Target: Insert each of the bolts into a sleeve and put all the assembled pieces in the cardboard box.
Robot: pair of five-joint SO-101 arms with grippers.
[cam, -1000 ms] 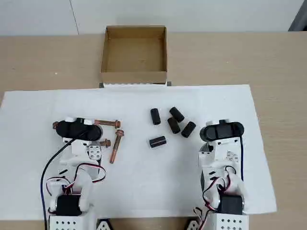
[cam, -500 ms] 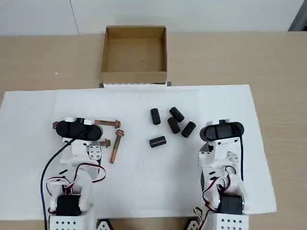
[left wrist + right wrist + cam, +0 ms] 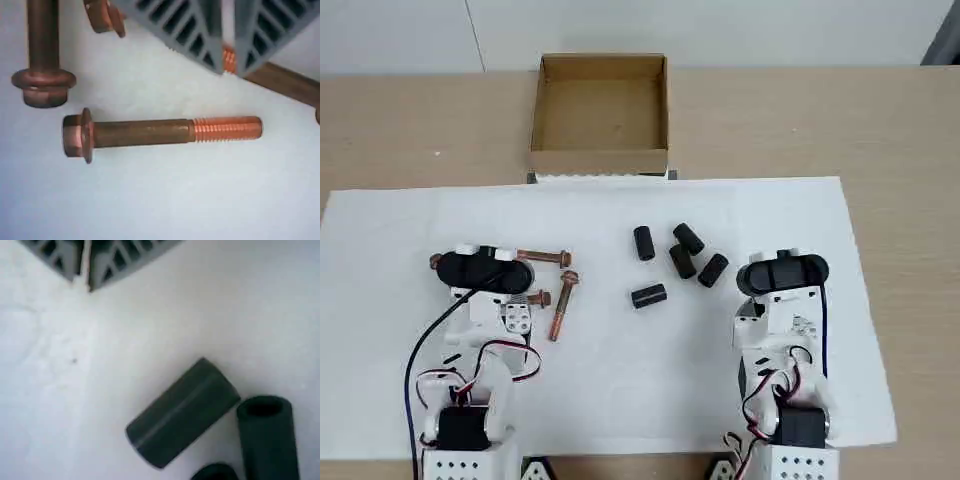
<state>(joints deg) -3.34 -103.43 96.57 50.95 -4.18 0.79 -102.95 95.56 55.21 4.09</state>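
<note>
Several copper bolts (image 3: 563, 303) lie on the white sheet beside the left arm (image 3: 482, 272). Several black sleeves (image 3: 682, 262) are scattered mid-sheet, left of the right arm (image 3: 782, 274). The open cardboard box (image 3: 535, 110) stands behind the sheet with nothing in it. In the left wrist view my left gripper (image 3: 229, 67) is shut just above the paper, and one whole bolt (image 3: 160, 132) lies close in front of it. A second bolt's head (image 3: 44, 87) is nearby. My right gripper (image 3: 84, 282) is shut over bare paper, a short way from a lying sleeve (image 3: 182, 412) and another sleeve (image 3: 267, 437).
The white sheet (image 3: 620, 380) covers the near part of the wooden table (image 3: 880, 120). Bare paper stretches between the two arms and in front of the box.
</note>
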